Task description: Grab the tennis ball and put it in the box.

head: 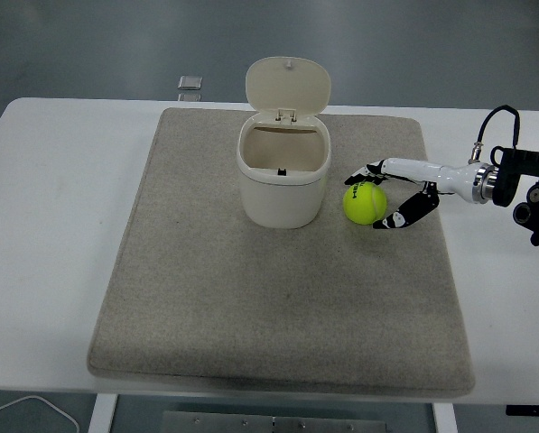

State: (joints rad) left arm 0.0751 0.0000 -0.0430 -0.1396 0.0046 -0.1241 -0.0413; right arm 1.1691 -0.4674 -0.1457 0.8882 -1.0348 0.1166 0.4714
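One cream plastic box, rounded and smooth with its hinged lid tipped up, stands toward the far side of a coarse grey mat. Just right of it sits the fuzzy yellow tennis ball, resting on the mat. The right hand cups the ball from the right, fingers curled round it, so the box lies leftward of the hand.

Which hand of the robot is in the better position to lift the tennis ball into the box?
The right hand. Its fingers already curl around the tennis ball on the mat, just right of the open box. The left arm is not in view, so it offers nothing for this step.
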